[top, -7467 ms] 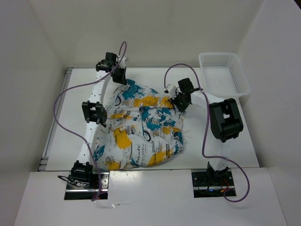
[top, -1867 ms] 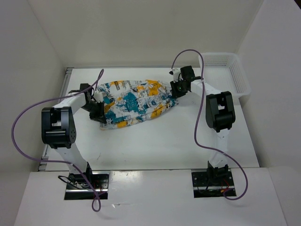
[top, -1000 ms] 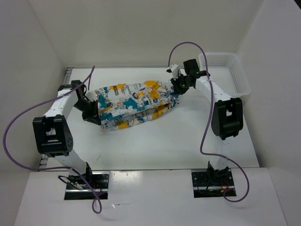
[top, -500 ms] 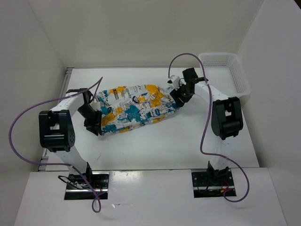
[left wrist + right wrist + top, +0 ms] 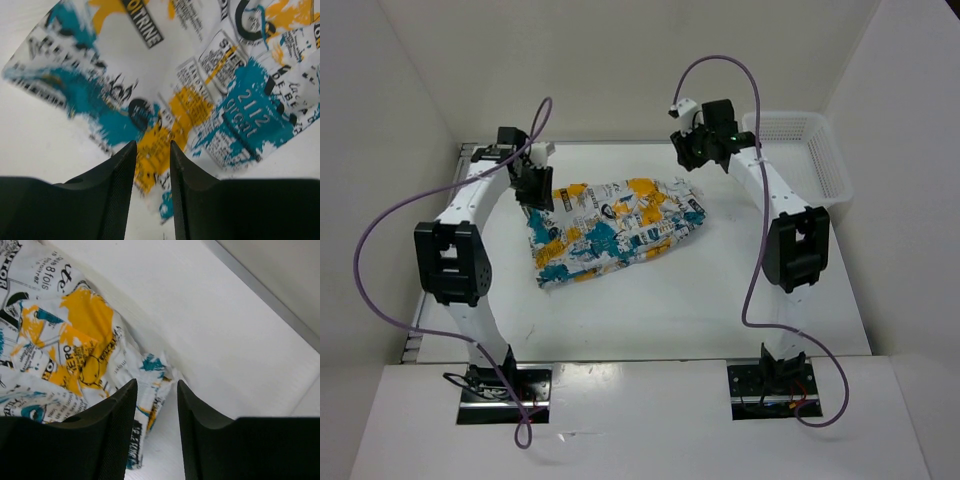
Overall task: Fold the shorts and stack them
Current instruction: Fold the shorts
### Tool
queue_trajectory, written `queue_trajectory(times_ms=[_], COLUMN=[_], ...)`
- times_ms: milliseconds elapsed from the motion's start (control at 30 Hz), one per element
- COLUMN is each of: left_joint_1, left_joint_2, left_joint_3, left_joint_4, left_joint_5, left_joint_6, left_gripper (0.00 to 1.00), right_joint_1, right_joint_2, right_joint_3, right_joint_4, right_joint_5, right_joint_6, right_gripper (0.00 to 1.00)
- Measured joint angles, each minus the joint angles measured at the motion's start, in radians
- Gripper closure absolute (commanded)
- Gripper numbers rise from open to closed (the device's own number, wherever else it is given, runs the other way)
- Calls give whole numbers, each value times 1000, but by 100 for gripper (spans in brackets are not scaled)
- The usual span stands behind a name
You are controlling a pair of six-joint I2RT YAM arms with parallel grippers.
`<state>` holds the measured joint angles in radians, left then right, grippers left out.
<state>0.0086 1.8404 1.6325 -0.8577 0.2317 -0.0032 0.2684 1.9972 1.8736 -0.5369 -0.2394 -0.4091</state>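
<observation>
The shorts (image 5: 615, 228) lie folded in a long band across the middle of the table, white with teal, orange-yellow and black print. They fill the left wrist view (image 5: 165, 80) and show at the left of the right wrist view (image 5: 65, 340). My left gripper (image 5: 533, 190) hangs open and empty above the shorts' left end (image 5: 152, 150). My right gripper (image 5: 697, 152) is raised above the shorts' right end, open and empty (image 5: 156, 390).
A white mesh basket (image 5: 798, 155) stands at the back right corner of the table (image 5: 720, 300). White walls close in the back and both sides. Purple cables loop from both arms.
Both grippers have let go of the shorts and risen toward the back. The shorts have dropped flat as a folded band.
</observation>
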Motion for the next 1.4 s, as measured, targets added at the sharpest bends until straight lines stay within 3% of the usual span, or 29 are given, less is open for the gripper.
queue_trajectory(times_ms=[233, 367, 533, 767, 933, 1233, 1400], left_joint_1=[-50, -47, -35, 25, 38, 32, -15], left_joint_2=[196, 299, 320, 344, 377, 408, 213], left_joint_3=[25, 51, 47, 58, 106, 229, 154], left_joint_4=[134, 168, 202, 249, 257, 222, 196], left_joint_5=[3, -35, -101, -192, -213, -217, -161], left_joint_6=[-1, -1, -1, -2, -5, -1, -1], left_gripper=[59, 59, 59, 59, 59, 54, 54], right_joint_1=[50, 73, 81, 80, 84, 82, 92], right_joint_2=[128, 230, 278, 307, 317, 274, 115], right_joint_3=[13, 6, -51, -56, -47, 40, 27], right_joint_4=[39, 46, 53, 133, 168, 159, 136], right_joint_5=[14, 56, 140, 397, 469, 405, 335], right_joint_6=[88, 159, 243, 324, 334, 255, 207], right_gripper=[83, 90, 97, 98, 98, 91, 88])
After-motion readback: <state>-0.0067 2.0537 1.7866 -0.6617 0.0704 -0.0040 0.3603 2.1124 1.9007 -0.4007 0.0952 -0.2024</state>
